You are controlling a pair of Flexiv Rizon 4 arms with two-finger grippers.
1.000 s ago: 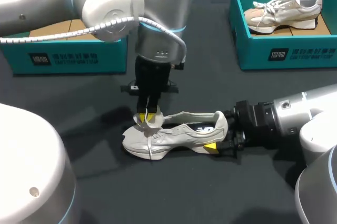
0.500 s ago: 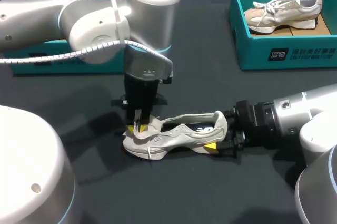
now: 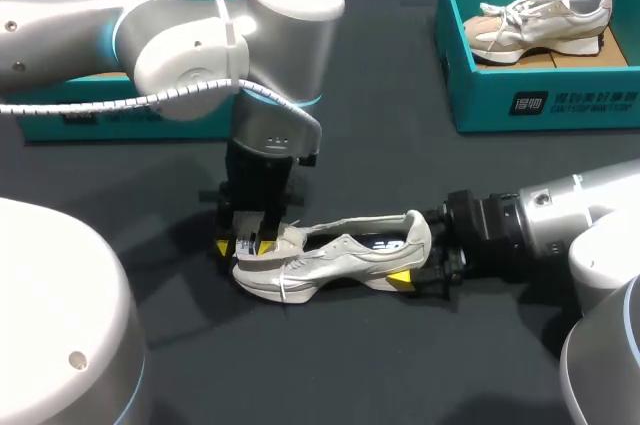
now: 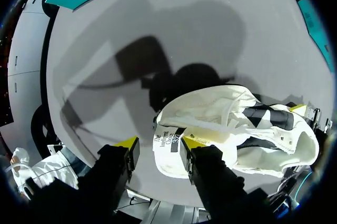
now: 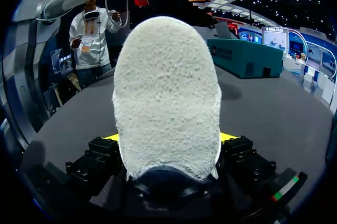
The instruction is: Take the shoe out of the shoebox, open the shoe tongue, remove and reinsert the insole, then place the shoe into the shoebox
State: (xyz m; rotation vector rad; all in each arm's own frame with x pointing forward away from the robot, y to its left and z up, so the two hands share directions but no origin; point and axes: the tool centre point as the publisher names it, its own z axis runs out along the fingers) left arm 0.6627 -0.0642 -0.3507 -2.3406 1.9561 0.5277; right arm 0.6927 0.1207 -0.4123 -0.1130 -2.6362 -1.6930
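Shoe: the white sneaker (image 3: 340, 257) is lying on its sole on the dark table (image 3: 350, 365), lower middle of the head view. Its toe is pointing left and its heel right, and it's sitting outside both boxes.
Left claw: the left gripper (image 3: 240, 245) is coming straight down onto the toe end. Its fingers are standing spread.
Tongue: in the left wrist view the tongue (image 4: 168, 139) is flopping forward between the fingers of the left gripper (image 4: 159, 145). It's resting against one yellow tip and sitting clear of the other, so nothing is getting pinched there.
Right claw: the right gripper (image 3: 420, 250) is coming in low from the right and clamping the heel from both sides. In its own wrist view the fuzzy heel (image 5: 166, 97) is filling the space between the fingers.
Boxes: one teal shoebox (image 3: 560, 105) is sitting upper right with a second sneaker (image 3: 540, 20) inside. Another teal box (image 3: 40, 125) is sitting upper left, mostly behind the left arm.
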